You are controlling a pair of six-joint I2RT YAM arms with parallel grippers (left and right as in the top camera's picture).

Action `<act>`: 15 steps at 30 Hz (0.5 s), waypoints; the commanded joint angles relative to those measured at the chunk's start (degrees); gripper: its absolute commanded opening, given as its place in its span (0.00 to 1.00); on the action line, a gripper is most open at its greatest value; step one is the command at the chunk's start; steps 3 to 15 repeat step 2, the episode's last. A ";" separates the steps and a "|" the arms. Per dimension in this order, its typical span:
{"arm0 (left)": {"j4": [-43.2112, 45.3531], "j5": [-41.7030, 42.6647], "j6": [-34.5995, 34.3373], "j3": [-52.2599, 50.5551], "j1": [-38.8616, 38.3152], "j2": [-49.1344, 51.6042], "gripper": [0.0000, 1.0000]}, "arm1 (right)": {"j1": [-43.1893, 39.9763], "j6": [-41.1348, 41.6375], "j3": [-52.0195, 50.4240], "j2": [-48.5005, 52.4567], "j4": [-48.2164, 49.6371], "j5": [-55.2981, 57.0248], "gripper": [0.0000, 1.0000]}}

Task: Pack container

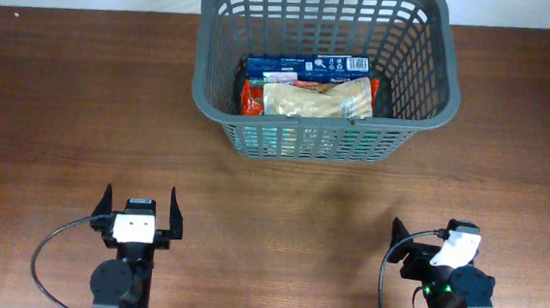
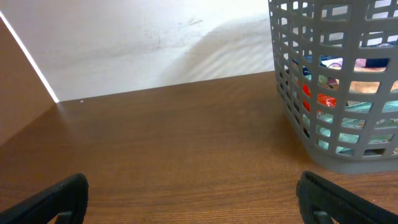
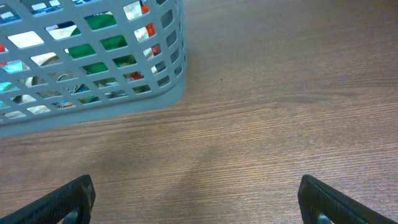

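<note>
On the wooden table (image 1: 66,91) the container (image 1: 314,145) stands upright, long axis left-to-right; left gripper (image 1: 140,205) and right gripper (image 3: 196,200) gape empty.

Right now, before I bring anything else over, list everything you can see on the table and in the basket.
basket: one, dark grey, far middle of the table
blue packet: one, blue, inside the basket at the far side
beige packet: one, tan, inside the basket, in front of the blue one
red packet: one, red, inside the basket, left of the beige one
table: one, brown wood
left gripper: one, black, near edge, open, empty
right gripper: one, black, near edge, open, empty
</note>
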 commanded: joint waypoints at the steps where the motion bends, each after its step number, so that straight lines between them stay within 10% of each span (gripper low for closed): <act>1: 0.17 -0.63 0.70 -0.39 0.35 -0.57 0.99 | 0.50 0.44 -0.42 -0.63 0.02 0.70 0.99; 15: 0.20 -0.63 0.70 -0.39 0.35 -0.57 0.99 | 0.50 0.44 -0.42 -0.63 0.02 0.70 0.99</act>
